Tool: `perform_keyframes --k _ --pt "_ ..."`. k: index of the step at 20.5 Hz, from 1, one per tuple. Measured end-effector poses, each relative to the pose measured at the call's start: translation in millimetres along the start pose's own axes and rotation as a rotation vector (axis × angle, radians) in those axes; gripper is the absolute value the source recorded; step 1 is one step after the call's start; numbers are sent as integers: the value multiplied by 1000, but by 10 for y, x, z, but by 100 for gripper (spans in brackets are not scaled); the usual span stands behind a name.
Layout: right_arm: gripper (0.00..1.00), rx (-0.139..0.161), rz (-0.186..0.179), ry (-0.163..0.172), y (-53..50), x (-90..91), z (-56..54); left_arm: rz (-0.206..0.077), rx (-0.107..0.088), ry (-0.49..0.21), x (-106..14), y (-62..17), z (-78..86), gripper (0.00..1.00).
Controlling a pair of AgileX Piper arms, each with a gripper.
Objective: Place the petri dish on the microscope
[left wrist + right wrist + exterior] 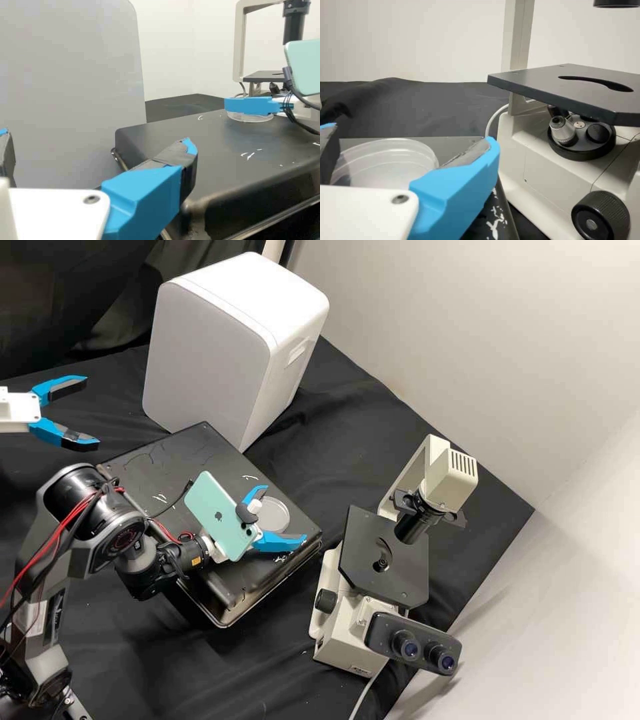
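1. Clear plastic is the worry. The petri dish [272,512] looks thin and slick, so if my right gripper [285,514] closes off-centre or too hard, I judge the dish could squirt out sideways or ride up one finger.
2. If the dish has a loose lid, which I cannot tell, a pinch on the lid alone could leave the base behind on the dark raised plate [167,467].
3. The microscope [373,587] brings the next hazard. Its black stage [570,92] sits higher than the dish, with the lens turret under it and the condenser above. A carry that is too low would knock the stage edge, and one that is too high would meet the condenser.
4. Tilting my wrist during the carry could let the dish slide out.
5. My right gripper is spread, with one blue finger on each side of the dish. I cannot tell whether either pad touches it.
6. The dish [382,160] lies flat on the plate between my fingers, close to my palm. The stage lies beyond my fingertips, well apart.
7. My left gripper [90,409] is spread too, well away from the dish and holding nothing.
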Motion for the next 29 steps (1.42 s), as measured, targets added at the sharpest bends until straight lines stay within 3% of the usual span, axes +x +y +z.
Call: perform_keyframes --k 10,22,29 --pt "100 3 5 6 35 -41 -27 -2 1 0 1 -3 0 100" --pt "100 21 54 94 241 -241 -204 -6 1 -19 -10 -10 31 100" --pt "100 14 -11 101 75 -218 -224 -6 1 -19 -10 -10 31 100"
